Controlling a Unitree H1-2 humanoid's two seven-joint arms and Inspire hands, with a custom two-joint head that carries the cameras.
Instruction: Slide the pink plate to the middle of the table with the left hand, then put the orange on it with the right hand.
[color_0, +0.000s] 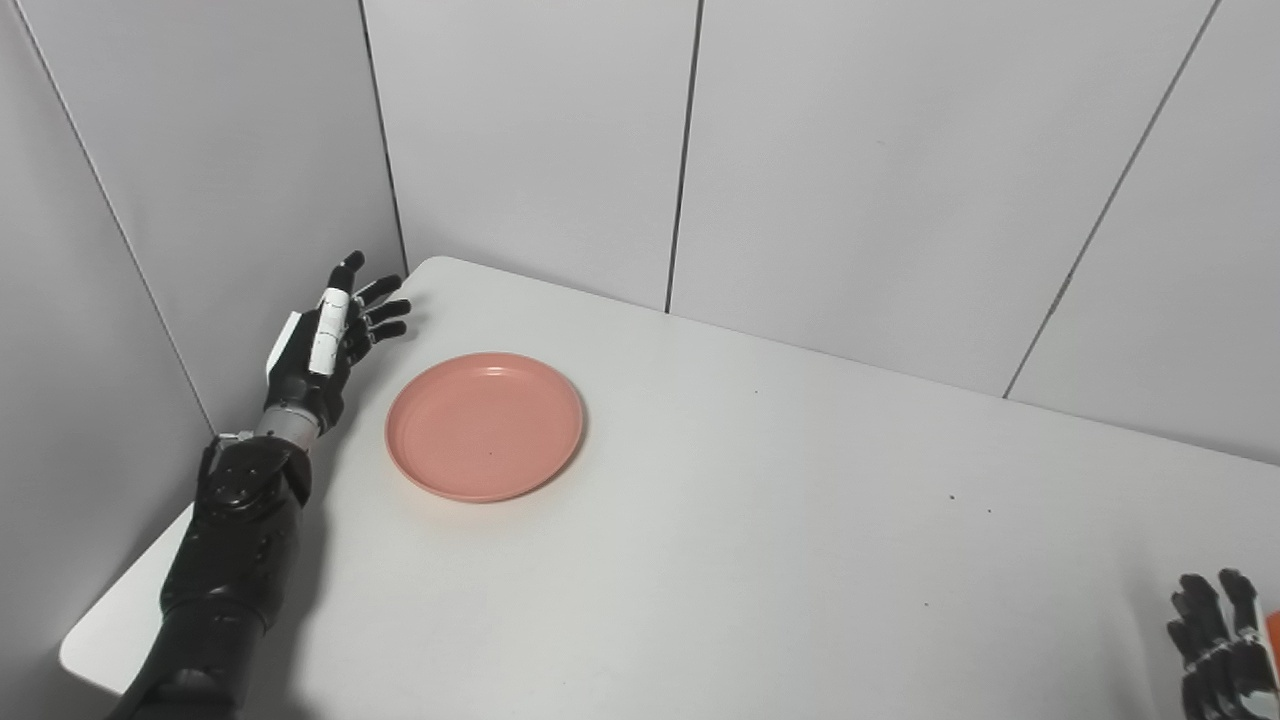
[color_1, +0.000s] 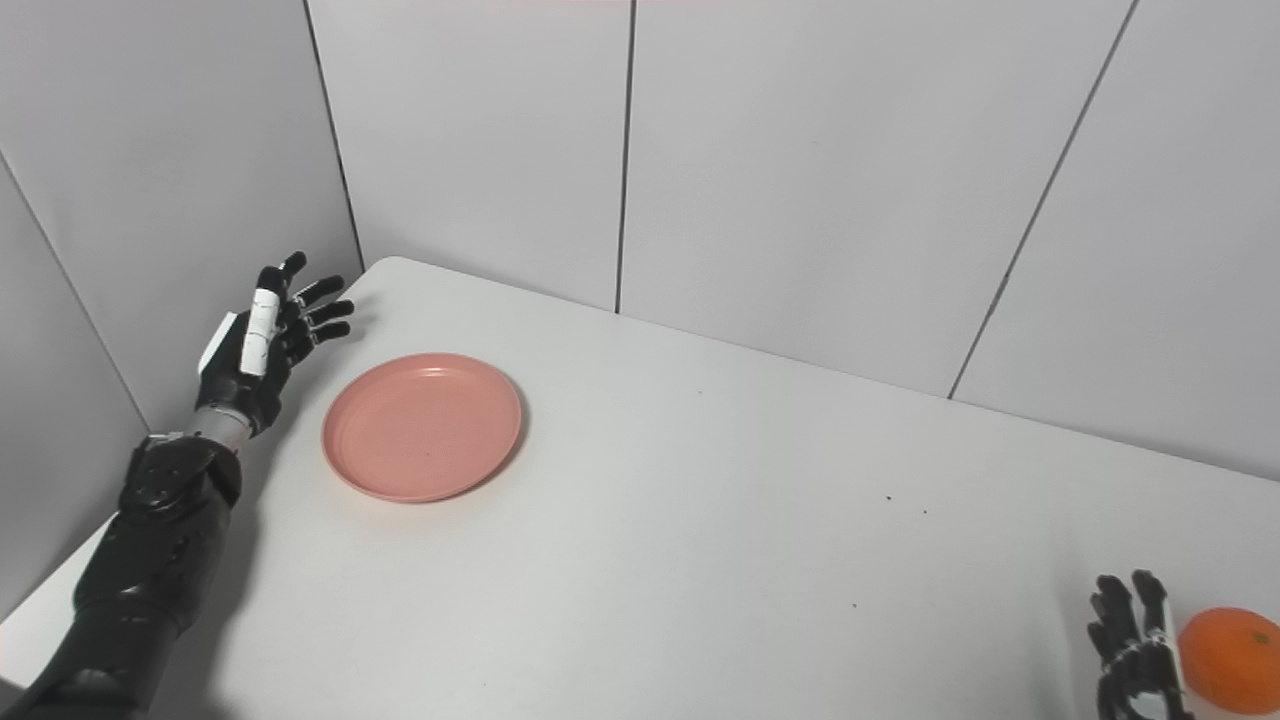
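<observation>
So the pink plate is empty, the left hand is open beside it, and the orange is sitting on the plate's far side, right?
Not quite. The orange lies at the table's near right corner beside the right hand, as the right eye view shows. The pink plate is empty, the left hand open beside it.

The left arm reaches up from the lower left corner, black-shelled forearm angled forward, a silver wrist ring showing above it. The left hand (color_0: 325, 345) is raised with its palm turned inward, fingers (color_0: 383, 310) spread apart and holding nothing. Low at the right edge, only the upper part of the right hand (color_1: 1135, 650) shows, fingers pointing upward and loosely parted, nothing within them.
</observation>
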